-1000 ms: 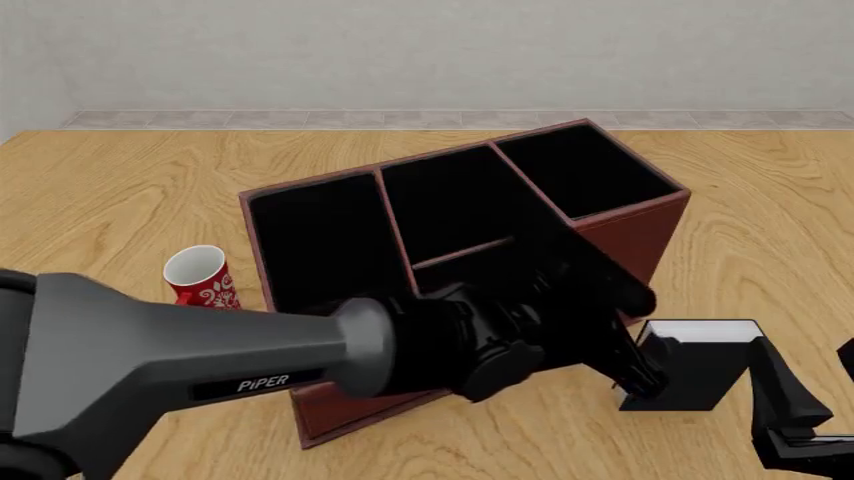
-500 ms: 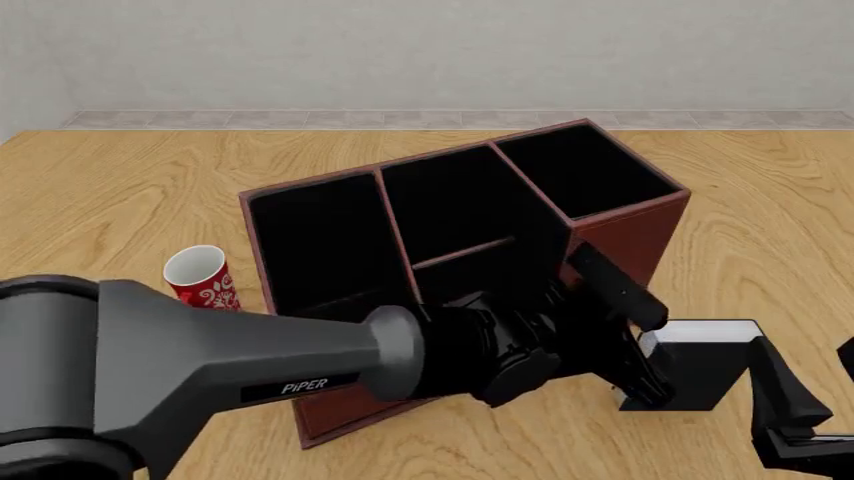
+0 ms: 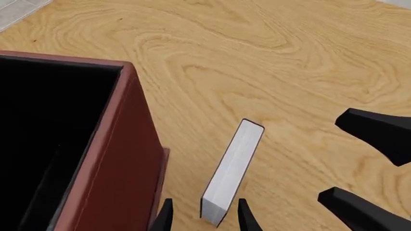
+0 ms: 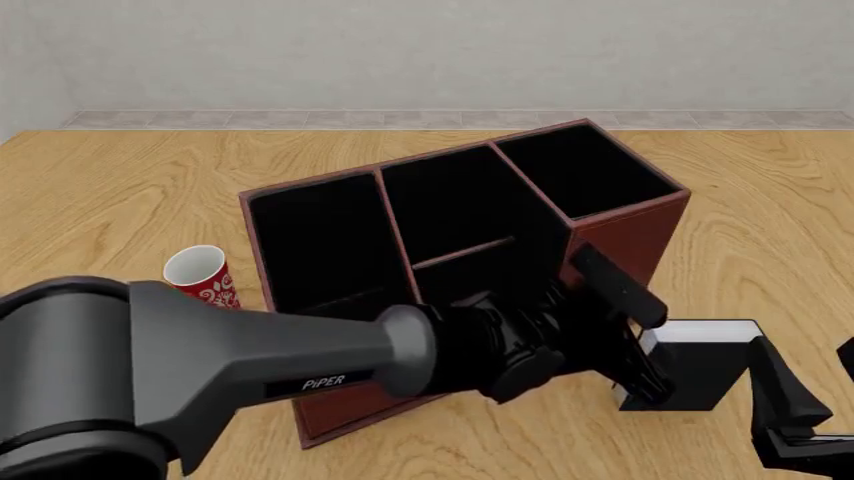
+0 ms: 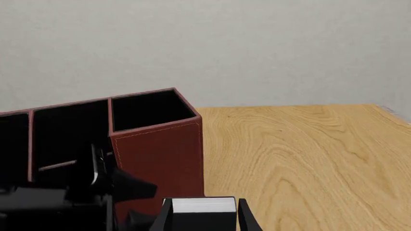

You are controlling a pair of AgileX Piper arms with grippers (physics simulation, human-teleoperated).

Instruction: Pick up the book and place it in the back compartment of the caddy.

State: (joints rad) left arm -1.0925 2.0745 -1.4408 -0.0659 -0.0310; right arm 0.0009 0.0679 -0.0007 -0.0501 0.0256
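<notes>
The book (image 4: 701, 362) stands upright on the table, right of the caddy (image 4: 627, 235), with its white page edge (image 3: 232, 171) facing up. My left gripper (image 4: 650, 350) is open, and its fingertips (image 3: 244, 217) straddle the book's near end with a gap on each side. My right gripper (image 4: 807, 390) is also open, just right of the book and apart from it; its spread fingers (image 3: 372, 134) show in the left wrist view. In the right wrist view the book (image 5: 202, 208) lies in line between the right gripper's fingertips (image 5: 244, 216). The back compartment (image 4: 447, 200) sits behind a thin cross divider in the caddy's middle section.
A red-and-white mug (image 4: 200, 277) stands left of the caddy. My left arm (image 4: 240, 370) crosses in front of the caddy's front wall and hides it. The caddy's red-brown corner (image 3: 128, 159) is close beside the book. A wall bounds the table's far side.
My left arm has shifted a little right and forward, bringing its open gripper closer around the book's left end. The book, caddy and right gripper have not moved.
</notes>
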